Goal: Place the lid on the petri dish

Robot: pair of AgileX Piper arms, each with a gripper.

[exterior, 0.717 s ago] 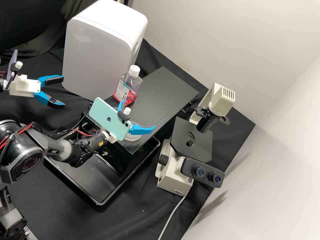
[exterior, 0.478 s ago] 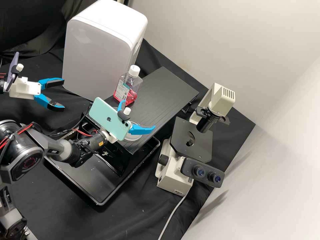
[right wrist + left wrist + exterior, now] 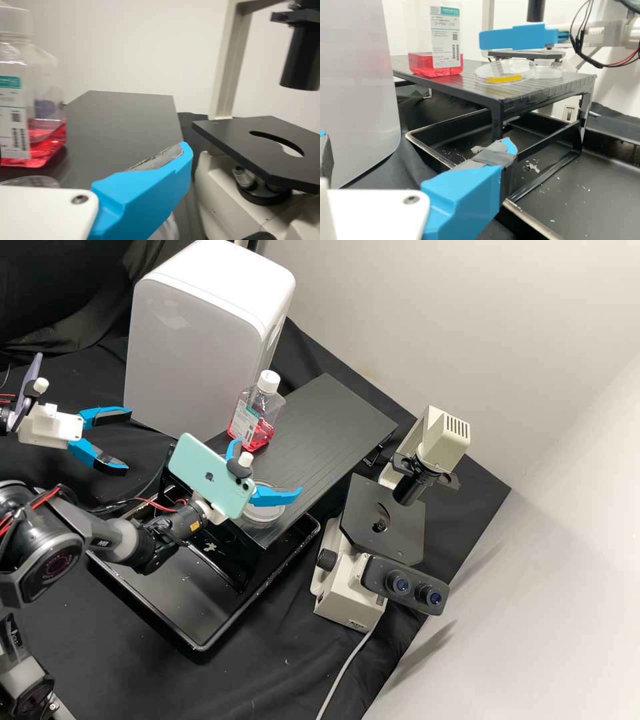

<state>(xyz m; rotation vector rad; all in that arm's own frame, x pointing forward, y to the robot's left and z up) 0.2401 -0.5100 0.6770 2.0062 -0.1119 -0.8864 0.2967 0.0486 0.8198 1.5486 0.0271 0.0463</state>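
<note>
Petri dish (image 3: pixel 504 73) is sitting on the ridged black platform (image 3: pixel 327 420), under your right gripper (image 3: pixel 265 468).
It is showing clear and shallow, with a yellow streak inside, and a clear lid (image 3: pixel 549 73) is lying just beside it. The red-liquid flask (image 3: pixel 255 415) is standing at 12 o'clock from the dish. Your right fingers are standing wide apart, gripping nothing; your left gripper (image 3: pixel 124 440), at 9 o'clock and well apart, is likewise holding its fingers apart.

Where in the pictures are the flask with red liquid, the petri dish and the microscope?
flask (image 3: pixel 255 415), high view, on its clear body.
petri dish (image 3: pixel 504 73), left wrist view, on its clear top.
microscope (image 3: pixel 383 510), high view, on its black stage.
</note>
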